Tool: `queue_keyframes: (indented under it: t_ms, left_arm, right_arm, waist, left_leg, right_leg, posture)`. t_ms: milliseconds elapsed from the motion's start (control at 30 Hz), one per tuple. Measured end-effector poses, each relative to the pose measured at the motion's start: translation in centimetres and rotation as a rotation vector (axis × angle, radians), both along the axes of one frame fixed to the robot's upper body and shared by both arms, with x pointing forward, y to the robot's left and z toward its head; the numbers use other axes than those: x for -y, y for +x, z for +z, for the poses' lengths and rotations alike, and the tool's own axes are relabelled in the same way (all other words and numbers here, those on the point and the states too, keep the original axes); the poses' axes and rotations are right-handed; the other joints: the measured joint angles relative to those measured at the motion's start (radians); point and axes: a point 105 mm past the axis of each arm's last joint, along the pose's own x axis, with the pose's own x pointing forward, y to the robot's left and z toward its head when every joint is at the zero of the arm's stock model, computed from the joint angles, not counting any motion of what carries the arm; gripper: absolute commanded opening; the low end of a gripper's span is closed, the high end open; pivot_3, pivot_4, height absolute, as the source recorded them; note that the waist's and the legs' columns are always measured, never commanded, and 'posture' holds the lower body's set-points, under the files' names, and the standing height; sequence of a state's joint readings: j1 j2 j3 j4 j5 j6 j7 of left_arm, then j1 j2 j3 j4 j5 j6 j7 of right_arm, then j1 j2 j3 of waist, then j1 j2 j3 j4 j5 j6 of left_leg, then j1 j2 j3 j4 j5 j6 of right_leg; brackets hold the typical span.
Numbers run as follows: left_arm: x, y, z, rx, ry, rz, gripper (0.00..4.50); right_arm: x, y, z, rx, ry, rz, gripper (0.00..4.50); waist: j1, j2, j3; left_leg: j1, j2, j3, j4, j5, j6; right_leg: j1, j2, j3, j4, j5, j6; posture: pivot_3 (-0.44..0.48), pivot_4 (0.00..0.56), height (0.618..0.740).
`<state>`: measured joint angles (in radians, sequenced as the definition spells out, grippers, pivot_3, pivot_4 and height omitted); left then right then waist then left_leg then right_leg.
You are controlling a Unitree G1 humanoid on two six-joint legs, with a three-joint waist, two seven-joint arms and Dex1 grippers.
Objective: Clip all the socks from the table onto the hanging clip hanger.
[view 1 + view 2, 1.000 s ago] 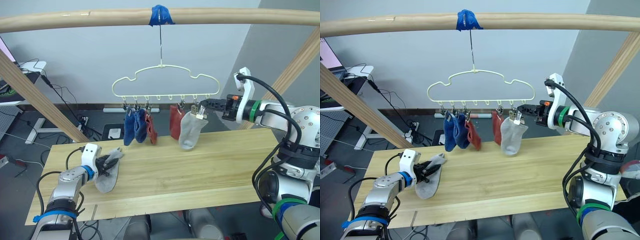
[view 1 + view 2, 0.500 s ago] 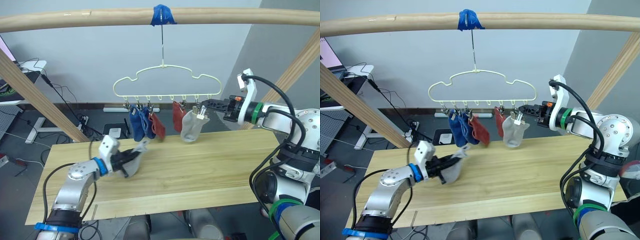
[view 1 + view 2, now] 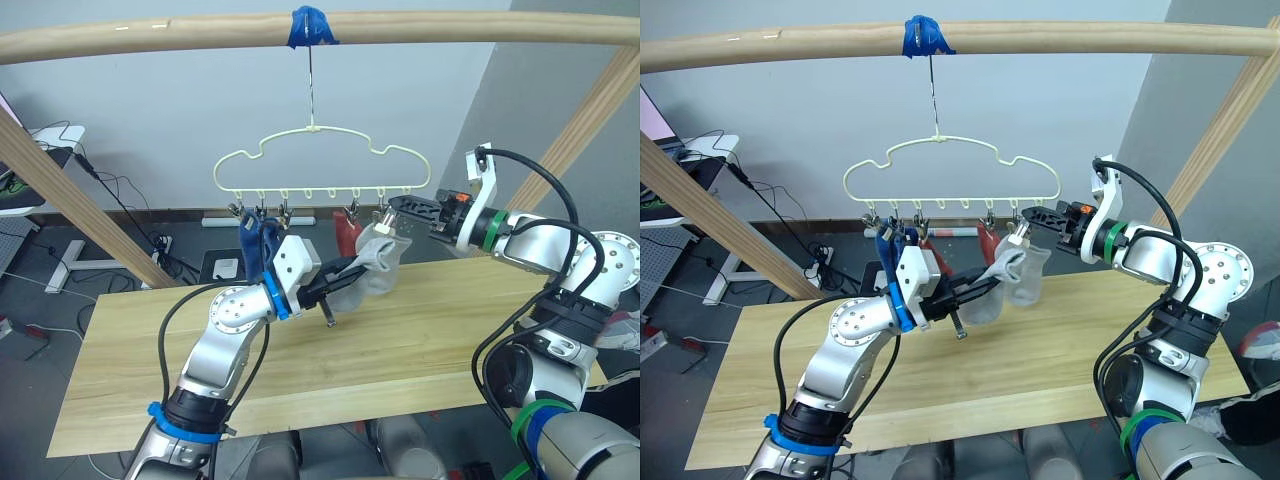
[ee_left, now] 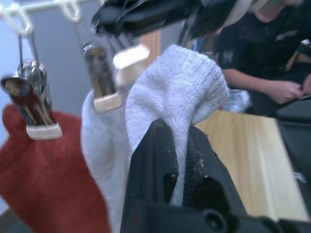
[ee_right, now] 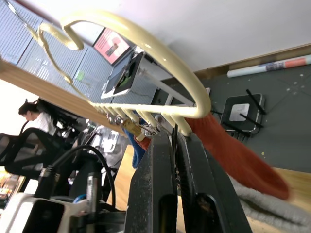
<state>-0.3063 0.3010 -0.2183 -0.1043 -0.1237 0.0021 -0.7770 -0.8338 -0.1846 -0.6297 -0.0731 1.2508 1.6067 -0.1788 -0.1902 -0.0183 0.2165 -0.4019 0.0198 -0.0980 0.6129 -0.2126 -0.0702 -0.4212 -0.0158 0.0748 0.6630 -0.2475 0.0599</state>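
Sock handling at this stage: the last light grey ankle sock (image 4: 182,92) of soft knit fabric is pinched by its cuff between the two black fingers of the left gripper (image 4: 182,145), which is closed on it and raised above the long light-wood plank table (image 3: 420,350). The sock sits just below the far right clip (image 4: 99,73) of the thin pale yellow wire clip hanger (image 3: 320,160) with the wavy top, touching or nearly touching the grey sock (image 4: 99,145) already hanging there.

The right gripper (image 3: 1035,218) is at the right end of the hanger bar. Its fingers lie close together around a thin metal clip wire in the right wrist view; it appears clamped on that clip, though whether the clip mouth is held open cannot be told.

Outward along the bar hang a rust red sock (image 4: 43,170) and, toward the left end, the blue socks (image 3: 255,250). The hanger hook hangs from blue tape (image 3: 308,25) on the round wooden pole (image 3: 450,25).

Procedure, as judged:
1. Keep the right gripper steady so the hanger does not swing.
2. Raise the cuff edge squarely into the free clip mouth, avoiding the neighbouring grey sock.
3. Release the left grip only after the clip bites the fabric.
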Motion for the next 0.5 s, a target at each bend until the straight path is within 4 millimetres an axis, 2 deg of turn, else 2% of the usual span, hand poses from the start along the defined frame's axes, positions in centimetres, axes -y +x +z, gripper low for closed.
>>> queue_keyframes:
  t_ms: [100, 500]
  left_arm:
    - [0.38, 0.37, -0.48, -0.001, 0.007, 0.01, 0.01]
    - [0.21, 0.77, 0.02, 0.064, -0.005, 0.034, 0.01]
  right_arm:
    - [0.0, -0.14, 0.13, -0.004, 0.004, -0.007, 0.0]
    - [0.07, -0.95, 0.28, -0.057, -0.004, -0.021, 0.0]
  waist:
    - [-0.007, 0.0, 0.0]
    - [-0.007, 0.0, 0.0]
  left_leg:
    - [0.0, 0.0, 0.0, 0.0, 0.0, 0.0]
    - [0.0, 0.003, 0.001, 0.0, 0.0, 0.0]
  right_leg:
    - [0.0, 0.0, 0.0, 0.0, -0.001, 0.001]
    - [0.0, 0.003, 0.001, -0.001, -0.001, 0.001]
  posture:
    - [-0.22, 0.184, 0.74]
    - [-0.22, 0.186, 0.74]
